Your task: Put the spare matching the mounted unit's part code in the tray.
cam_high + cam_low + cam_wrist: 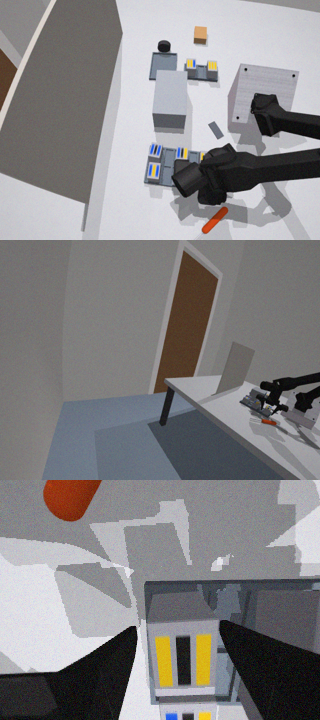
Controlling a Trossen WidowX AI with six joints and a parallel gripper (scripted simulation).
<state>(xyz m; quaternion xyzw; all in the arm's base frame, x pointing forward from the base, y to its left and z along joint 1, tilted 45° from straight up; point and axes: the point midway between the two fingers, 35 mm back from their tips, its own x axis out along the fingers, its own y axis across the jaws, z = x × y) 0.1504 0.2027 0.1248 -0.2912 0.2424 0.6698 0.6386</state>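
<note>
Picking the spare out of the rack [169,156] [254,409] [235,582] seems to be the step in hand, with the code presumably already settled. The claw [196,182] [267,412] [177,628] is held roughly two-thirds open, with nothing gripped; its fingers are set on either side of the yellow-black-yellow spare [266,411] [183,660], which is seated at the rack's end nearest the screwdriver [215,219] [268,422] [70,495]. For the next move, the fingers would need to be lowered squarely, closed on that block, and the block lifted clear before being carried past the grey box [170,93] [255,392], beyond the rack, to the tray [163,63]. No spare is seen in the visible part of the tray, though its near corner is covered by the box. From above, this end of the rack is hidden by the arm, and in the wrist view the neighbouring blue-black-yellow block [187,716] is cut off by the lower edge. No printed code on the mounted unit can be read in any view, so the match cannot be confirmed. In the exterior view the stripes are small, and finger clearance is perhaps best left unjudged there.
</note>
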